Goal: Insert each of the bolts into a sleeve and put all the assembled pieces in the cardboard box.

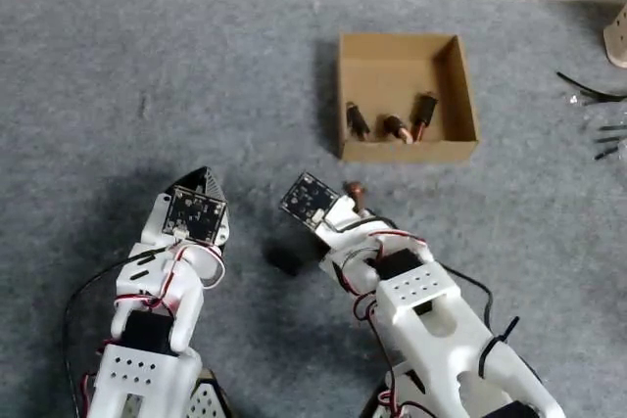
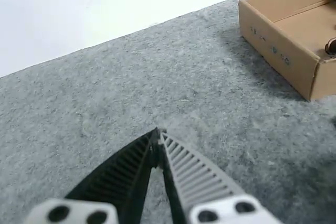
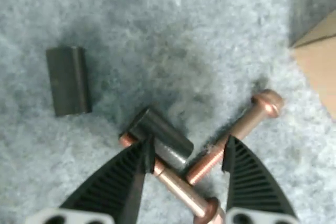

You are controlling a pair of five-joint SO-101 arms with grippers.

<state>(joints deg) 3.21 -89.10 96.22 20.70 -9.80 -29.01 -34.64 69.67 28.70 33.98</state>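
Carefully, one bare bolt (image 3: 160,136) should be pinched alone by the right tool (image 3: 188,142), now spread wide, with the other bolt (image 3: 247,121) excluded.

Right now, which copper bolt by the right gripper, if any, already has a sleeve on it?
Neither: the bolt nearer the loose sleeve only has one lying beside it; the other bolt, head toward the cardboard box, is bare too.

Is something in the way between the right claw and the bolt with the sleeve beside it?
Nothing covers it. The right gripper is open right over that bare bolt, but a loose bolt lies against it, also between its jaws, so both might get pinched.
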